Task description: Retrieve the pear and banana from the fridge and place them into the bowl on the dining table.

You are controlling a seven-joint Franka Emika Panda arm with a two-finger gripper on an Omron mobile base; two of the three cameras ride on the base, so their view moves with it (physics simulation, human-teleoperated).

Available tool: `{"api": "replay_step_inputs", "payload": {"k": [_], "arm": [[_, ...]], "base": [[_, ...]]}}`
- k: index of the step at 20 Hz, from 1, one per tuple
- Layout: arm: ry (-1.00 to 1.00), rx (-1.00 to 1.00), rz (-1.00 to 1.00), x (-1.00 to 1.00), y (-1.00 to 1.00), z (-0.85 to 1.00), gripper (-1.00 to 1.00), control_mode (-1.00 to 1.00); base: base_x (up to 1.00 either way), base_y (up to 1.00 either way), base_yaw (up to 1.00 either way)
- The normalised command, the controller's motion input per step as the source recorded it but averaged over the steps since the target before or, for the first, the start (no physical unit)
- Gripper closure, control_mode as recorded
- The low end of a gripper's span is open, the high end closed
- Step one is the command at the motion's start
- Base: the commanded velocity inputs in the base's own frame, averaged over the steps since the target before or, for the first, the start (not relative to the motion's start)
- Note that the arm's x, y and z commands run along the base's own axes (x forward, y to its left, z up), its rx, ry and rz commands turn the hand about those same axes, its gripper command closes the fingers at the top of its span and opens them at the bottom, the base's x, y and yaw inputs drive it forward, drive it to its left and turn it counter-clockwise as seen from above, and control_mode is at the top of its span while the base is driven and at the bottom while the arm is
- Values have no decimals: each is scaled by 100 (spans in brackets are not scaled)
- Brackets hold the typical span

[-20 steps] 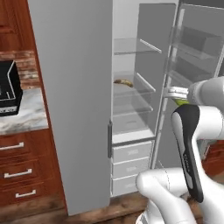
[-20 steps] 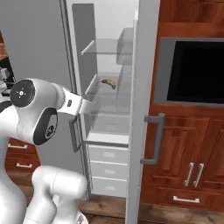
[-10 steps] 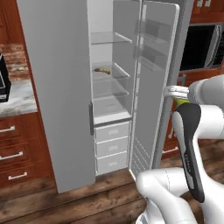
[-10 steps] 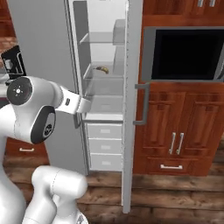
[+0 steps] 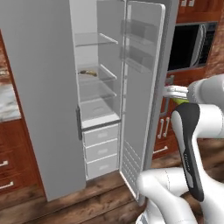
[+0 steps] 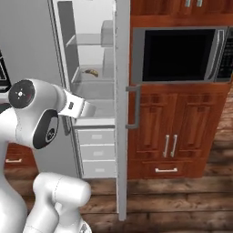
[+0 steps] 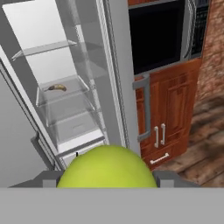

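So the tall grey two-door fridge (image 5: 43, 96) stands with only its right door swung open, white inside, clear glass shelves. The small curved yellow-brown banana (image 5: 89, 73) lies on the middle glass shelf (image 5: 97, 79), toward its back left corner; it's there from the right base camera too (image 6: 92, 72) and from the hand camera (image 7: 57, 88). The roundish yellow-green pear (image 7: 108, 168) sits right up against the hand camera, clamped between the gripper (image 7: 108, 181) fingers, out in front of the fridge. A black built-in microwave (image 6: 179, 54) sits in the reddish wooden cabinet (image 6: 182, 132) just right of the fridge.
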Motion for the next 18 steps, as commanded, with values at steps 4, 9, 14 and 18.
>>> {"api": "replay_step_inputs", "payload": {"k": [4, 9, 14, 18], "arm": [[0, 0, 0, 0, 0, 0, 100, 100], [0, 0, 0, 0, 0, 0, 100, 100], [0, 0, 0, 0, 0, 0, 100, 100], [0, 0, 0, 0, 0, 0, 100, 100]], "base": [[-75, 16, -66], [-49, 9, -74], [-13, 11, -84], [-8, 8, -84]]}}
